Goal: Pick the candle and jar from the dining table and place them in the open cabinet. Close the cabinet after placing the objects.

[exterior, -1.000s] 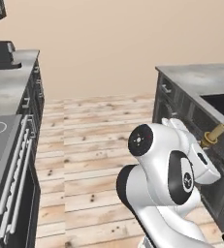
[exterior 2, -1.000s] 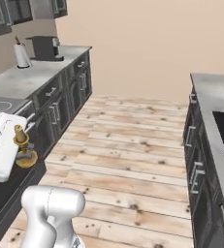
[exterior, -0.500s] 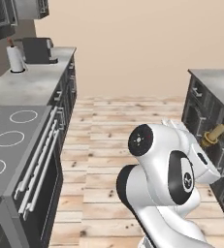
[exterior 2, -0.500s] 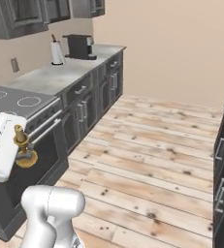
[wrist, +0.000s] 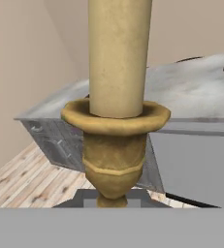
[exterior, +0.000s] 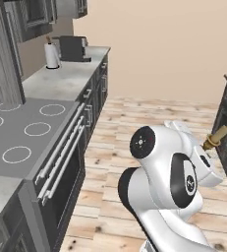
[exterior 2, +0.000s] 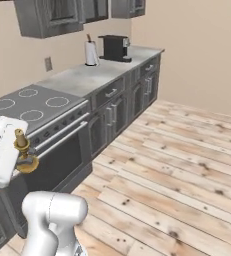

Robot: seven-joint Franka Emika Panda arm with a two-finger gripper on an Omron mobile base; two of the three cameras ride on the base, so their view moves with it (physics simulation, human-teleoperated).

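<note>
Candle (wrist: 117,121): clamped in our closed gripper (exterior 2: 18,152).
Stove counter (exterior 2: 62,85): at our 10 o'clock.
Floor (exterior 2: 177,165): open at 12.

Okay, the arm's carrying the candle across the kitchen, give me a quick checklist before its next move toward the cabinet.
1. Candle in the gripper: ok, held off any surface beside the hand.
2. Jaws shut on it: ok.
3. Candle intact in the hand view: ok.
4. Wooden floor ahead free of obstacles: ok.
5. Stove counter apart from the arm: ok.
6. Which wall cabinet is the open target: cannot tell.
</note>
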